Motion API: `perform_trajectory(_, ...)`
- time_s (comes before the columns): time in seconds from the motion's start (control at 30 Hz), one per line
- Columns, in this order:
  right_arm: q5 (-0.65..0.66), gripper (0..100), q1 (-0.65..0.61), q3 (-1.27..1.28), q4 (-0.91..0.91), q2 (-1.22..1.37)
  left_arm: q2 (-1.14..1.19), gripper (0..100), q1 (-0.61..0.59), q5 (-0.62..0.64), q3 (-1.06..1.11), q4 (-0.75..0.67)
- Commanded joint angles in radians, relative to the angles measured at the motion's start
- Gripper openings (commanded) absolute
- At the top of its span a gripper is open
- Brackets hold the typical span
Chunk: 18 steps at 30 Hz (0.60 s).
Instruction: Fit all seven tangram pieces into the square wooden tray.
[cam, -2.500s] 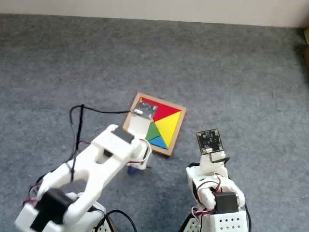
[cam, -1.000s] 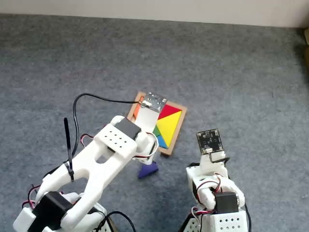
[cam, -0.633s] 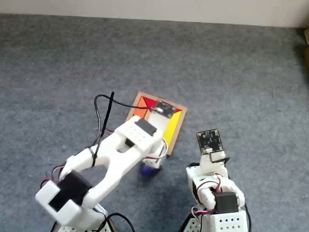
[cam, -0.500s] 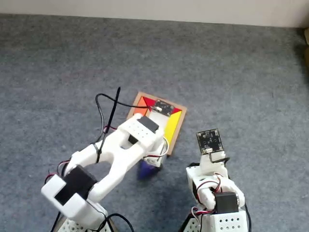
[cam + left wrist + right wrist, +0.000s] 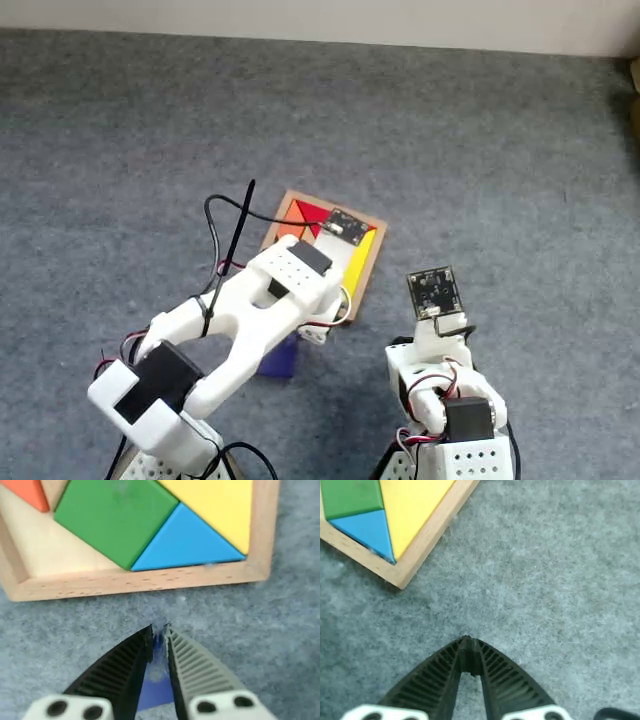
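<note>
Left wrist view: the left gripper (image 5: 159, 632) pinches a dark blue tangram piece (image 5: 156, 680) between its fingers, low over the grey carpet (image 5: 280, 645) just outside the wooden tray (image 5: 150, 582). Inside the tray lie an orange piece (image 5: 27, 490), a green square (image 5: 112, 517), a light blue triangle (image 5: 187, 542) and a yellow triangle (image 5: 220, 502) — with bare floor beside the green one. The right gripper (image 5: 470, 660) has its tips pressed together on nothing, near the tray's corner.

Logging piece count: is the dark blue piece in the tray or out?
Out. The left gripper is shut on the dark blue piece over the carpet, outside the rim of the tray; bare wood shows beside the green piece.
</note>
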Motion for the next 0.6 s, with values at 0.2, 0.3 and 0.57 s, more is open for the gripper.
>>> perform_trajectory(0.2, -0.003, 0.5, 0.001, 0.150, 0.008, -0.021, -0.249, 6, 0.010, -0.015, -0.047, 0.161)
perform_trajectory(0.3, -0.003, 0.5, -0.001, 0.150, 0.008, -0.021, -0.363, 6, 0.016, -0.031, 0.038, 0.160)
perform_trajectory(0.57, -0.003, 0.5, -0.005, 0.150, 0.008, -0.021, -0.602, 6, -0.025, -0.138, 0.426, -0.095)
